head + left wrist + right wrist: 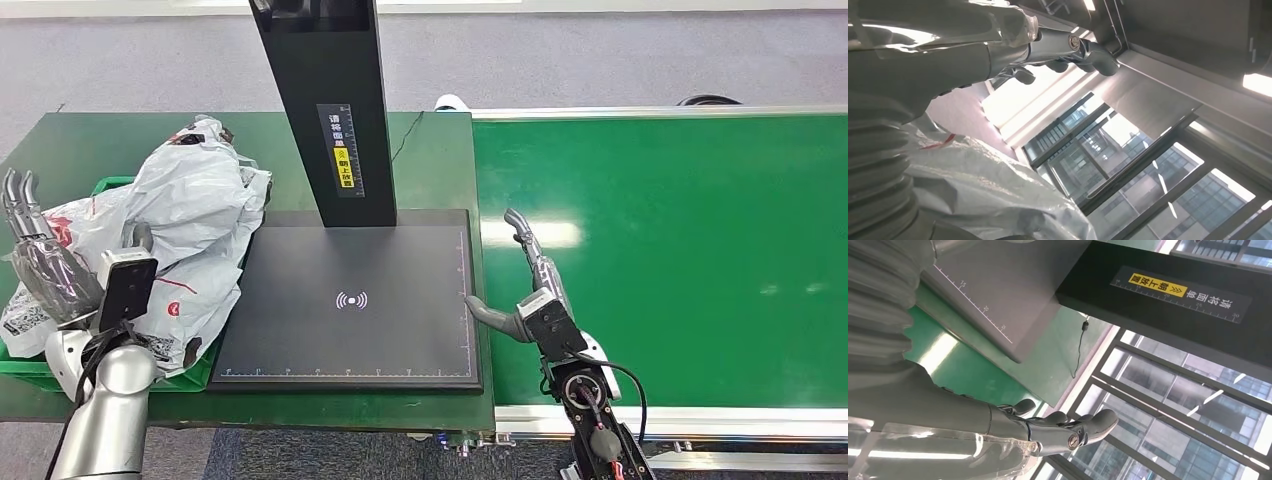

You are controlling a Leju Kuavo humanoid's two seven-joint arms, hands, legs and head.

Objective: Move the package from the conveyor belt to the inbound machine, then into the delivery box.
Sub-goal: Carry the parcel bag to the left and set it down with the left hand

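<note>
The package point(195, 215) lies in the green box point(112, 186) beside the scanner plate point(350, 300). The left hand point(40, 255) rests against it, fingers spread; the right hand point(525, 275) hangs empty and spread over the belt point(680, 250).

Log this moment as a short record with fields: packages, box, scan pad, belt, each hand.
packages: white plastic packages heaped in the green delivery box
inbound machine: dark scan pad bare, black post rising at its back
conveyor belt: green surface, no package on the part shown
left hand: open, fingers up, beside the packages
right hand: open, holds nothing, over the belt edge next to the pad
</note>
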